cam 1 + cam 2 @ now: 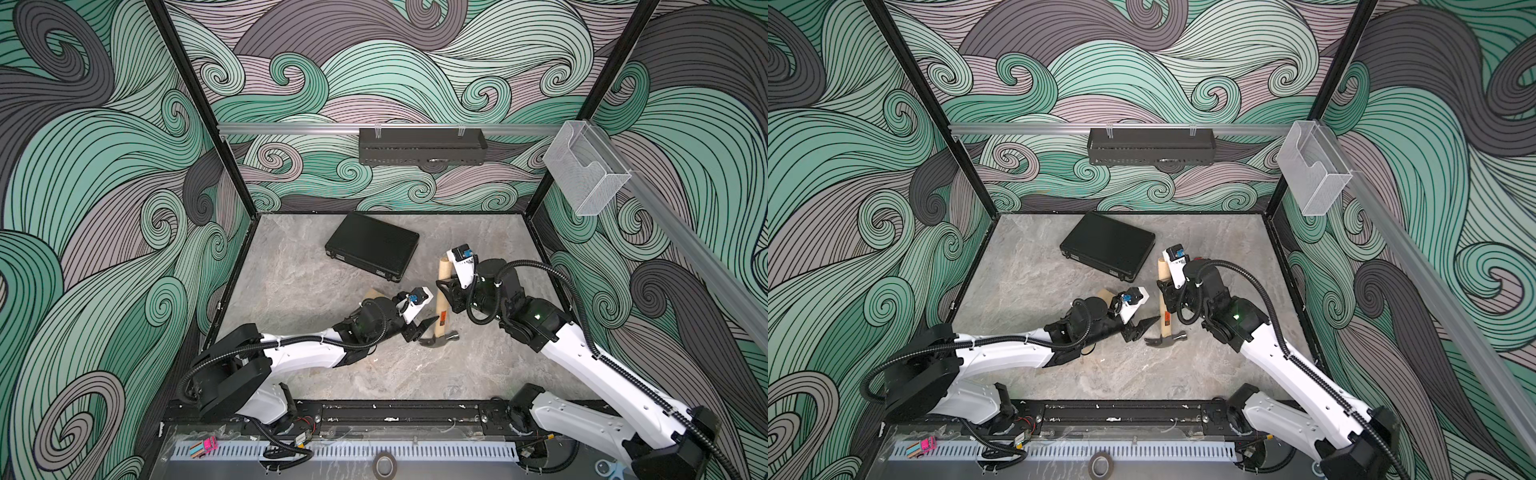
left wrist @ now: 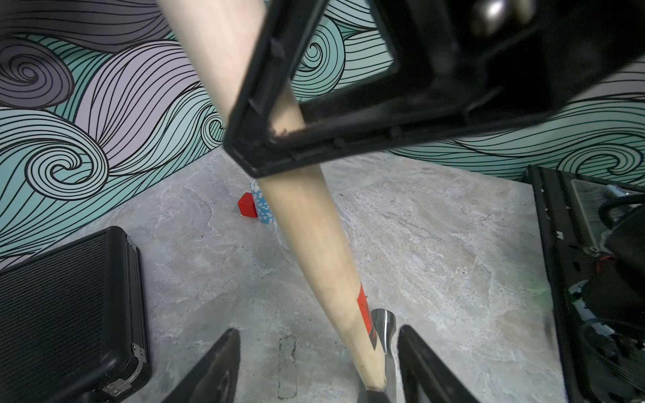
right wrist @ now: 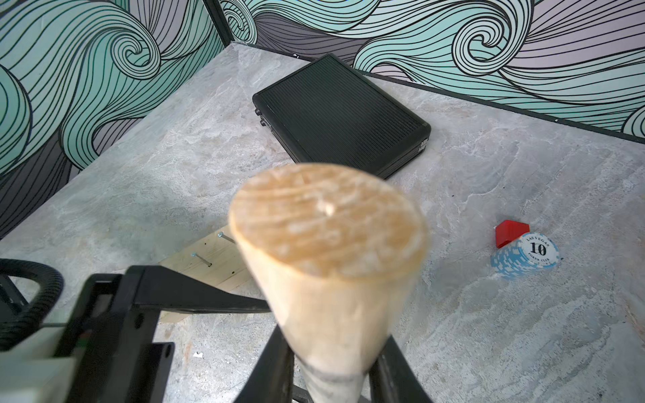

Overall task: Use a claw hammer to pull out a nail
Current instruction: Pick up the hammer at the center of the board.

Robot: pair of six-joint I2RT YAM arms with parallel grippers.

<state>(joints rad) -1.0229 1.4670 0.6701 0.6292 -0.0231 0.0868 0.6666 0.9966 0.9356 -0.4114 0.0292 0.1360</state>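
The claw hammer (image 1: 440, 299) stands tilted, its grey head (image 1: 438, 336) low near the table and the pale handle pointing away. My right gripper (image 1: 448, 291) is shut on the handle's upper half; in the right wrist view the handle end (image 3: 328, 223) fills the space above the gripper (image 3: 333, 363). My left gripper (image 1: 424, 328) is open beside the head. In the left wrist view the handle (image 2: 314, 237) and steel head (image 2: 384, 328) lie between its fingers (image 2: 419, 366), close to one of them. Two nails (image 3: 226, 238) (image 3: 201, 260) stick out of a pale board (image 3: 223, 268).
A shut black case (image 1: 372, 245) lies at the back of the table. A red block (image 3: 510, 233) and a stack of blue poker chips (image 3: 523, 256) sit to the right. A black basket (image 1: 422, 145) and a clear holder (image 1: 582, 174) hang on the walls.
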